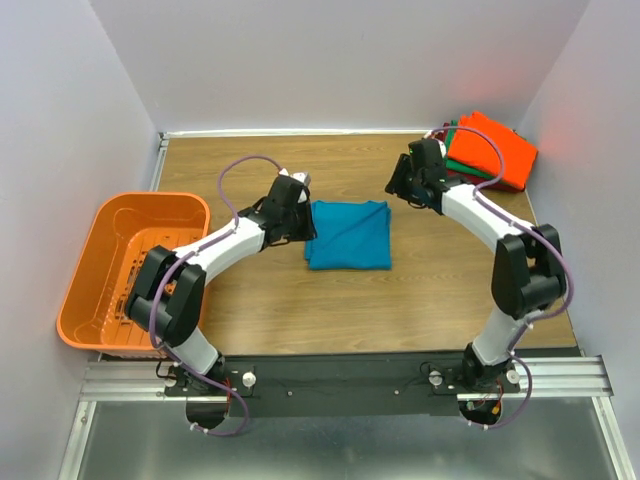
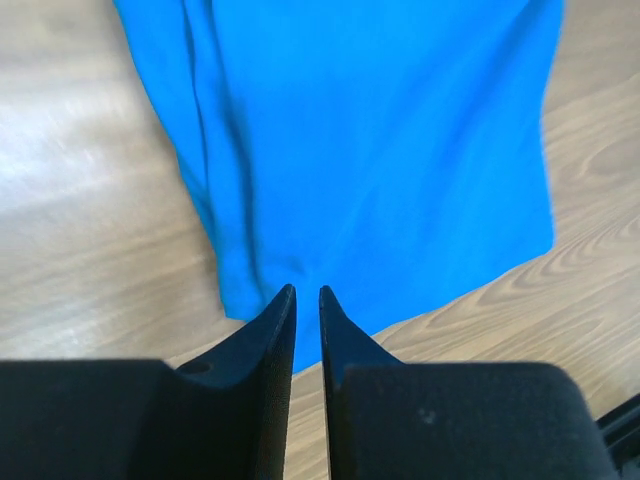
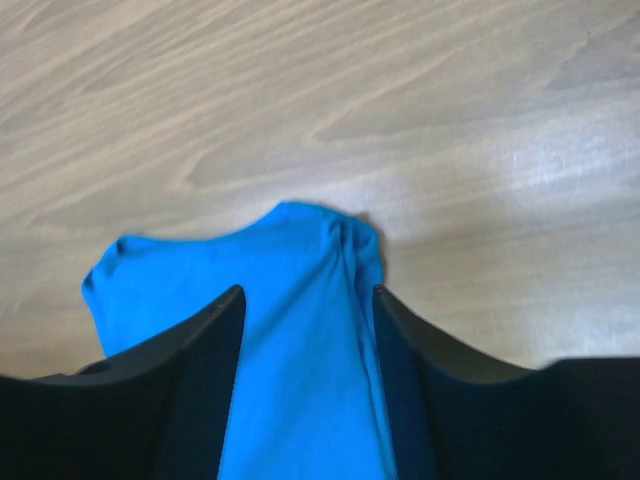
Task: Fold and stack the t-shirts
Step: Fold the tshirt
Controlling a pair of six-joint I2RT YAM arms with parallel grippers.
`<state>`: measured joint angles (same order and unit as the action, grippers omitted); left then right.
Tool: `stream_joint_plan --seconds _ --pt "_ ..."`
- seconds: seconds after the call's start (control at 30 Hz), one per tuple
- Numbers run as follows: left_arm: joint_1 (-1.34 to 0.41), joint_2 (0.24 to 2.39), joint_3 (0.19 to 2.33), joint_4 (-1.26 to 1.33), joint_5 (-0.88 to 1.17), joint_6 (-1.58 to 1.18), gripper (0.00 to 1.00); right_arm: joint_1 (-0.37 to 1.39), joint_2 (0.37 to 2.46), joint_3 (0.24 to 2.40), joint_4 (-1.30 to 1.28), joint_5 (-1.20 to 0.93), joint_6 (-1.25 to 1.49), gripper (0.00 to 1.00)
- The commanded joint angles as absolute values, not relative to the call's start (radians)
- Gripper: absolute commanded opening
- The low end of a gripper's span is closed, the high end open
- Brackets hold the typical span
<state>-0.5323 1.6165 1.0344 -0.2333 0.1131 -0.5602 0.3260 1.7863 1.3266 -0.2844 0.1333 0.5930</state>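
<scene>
Top external view: I see the teal shirt lying folded flat near the middle of the tabletop, a little toward the far edge. The fold is close to square, only slightly longer left to right, so its long axis runs roughly parallel to the near edge. A crease crosses it diagonally from the far right corner of the cloth toward its near left. I cannot tell which way the neck points.

My left gripper sits at the shirt's left edge. In its wrist view the jaws stand narrow, a slim gap between them, tips over the hem, and I see no cloth pinched.

My right gripper is just off the shirt's far right corner. Its wrist view shows the jaws about half open, with that corner lying on the wood between them, not gripped.

The stack, orange over green and dark red, sits in the far right corner. The basket overhangs the left edge.
</scene>
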Motion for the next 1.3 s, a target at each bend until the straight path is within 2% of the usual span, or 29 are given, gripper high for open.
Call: stream_joint_plan --seconds 0.0,0.03,0.17,0.47,0.57,0.77,1.03,1.1,1.13,1.23,1.27 --pt "-0.532 1.574 1.115 -0.308 0.02 -0.528 0.22 0.347 1.72 1.229 -0.31 0.054 0.594 0.56" --pt "-0.532 1.592 1.144 -0.31 0.023 -0.528 0.21 0.371 1.706 1.203 -0.31 0.049 0.594 0.52" --pt "-0.532 1.686 1.244 -0.301 0.083 -0.537 0.16 0.44 1.695 1.164 -0.308 0.046 0.601 0.48" --pt "-0.523 1.935 1.402 -0.27 0.1 -0.574 0.14 0.508 1.68 0.993 -0.284 0.051 0.617 0.46" --pt "-0.502 1.989 1.394 -0.226 0.153 -0.604 0.12 0.508 1.663 0.911 -0.278 0.066 0.617 0.46" --pt "-0.448 2.016 1.351 -0.189 0.164 -0.63 0.12 0.508 1.591 0.79 -0.268 0.066 0.624 0.46" --pt "-0.422 2.003 1.371 -0.192 0.184 -0.614 0.12 0.508 1.536 0.801 -0.273 0.051 0.624 0.46" --pt "-0.422 1.988 1.394 -0.198 0.201 -0.598 0.11 0.506 1.511 0.822 -0.281 0.066 0.617 0.49" --pt "-0.422 1.968 1.402 -0.201 0.201 -0.597 0.11 0.5 1.487 0.85 -0.291 0.075 0.614 0.54" --pt "-0.423 1.928 1.399 -0.209 0.203 -0.583 0.11 0.457 1.463 0.882 -0.295 0.101 0.611 0.61" --pt "-0.426 1.898 1.385 -0.215 0.201 -0.581 0.11 0.409 1.468 0.9 -0.293 0.097 0.607 0.67"
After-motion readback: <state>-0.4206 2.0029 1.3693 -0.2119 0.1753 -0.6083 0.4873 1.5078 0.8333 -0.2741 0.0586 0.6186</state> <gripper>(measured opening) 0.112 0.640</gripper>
